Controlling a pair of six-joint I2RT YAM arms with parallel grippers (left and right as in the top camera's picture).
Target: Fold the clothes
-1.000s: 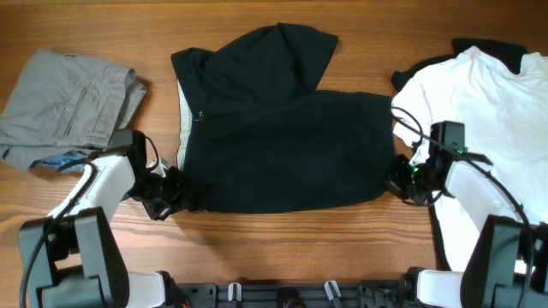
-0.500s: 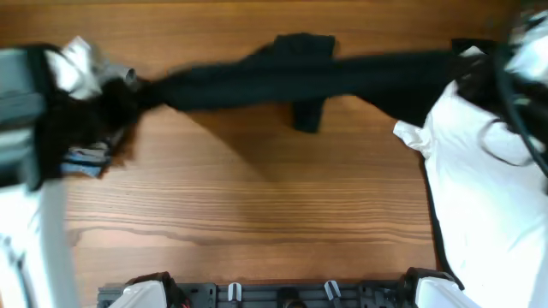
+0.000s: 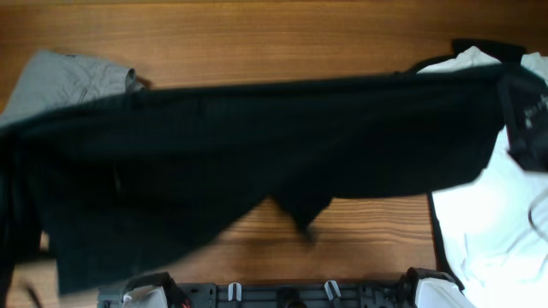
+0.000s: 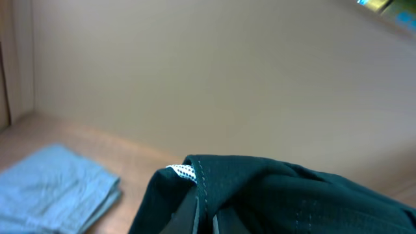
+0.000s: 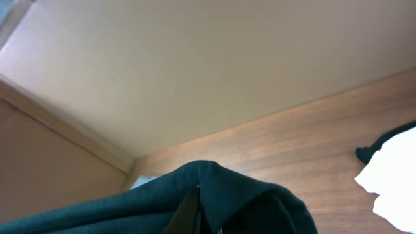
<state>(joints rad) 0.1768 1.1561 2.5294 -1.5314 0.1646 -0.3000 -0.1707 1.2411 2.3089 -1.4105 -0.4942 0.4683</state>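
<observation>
L gripper (image 4: 196, 218), R gripper (image 5: 197, 218) clamped, up high

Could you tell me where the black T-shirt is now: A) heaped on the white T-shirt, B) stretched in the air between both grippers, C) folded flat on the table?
B: the black T-shirt spans the overhead view, pinched in the left gripper and the right gripper.

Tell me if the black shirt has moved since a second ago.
Yes: the black shirt has spread sideways, now overlapping the grey trousers it lay beside.

Overhead faces down — wrist cameras hug the black T-shirt (image 3: 257, 154).
</observation>
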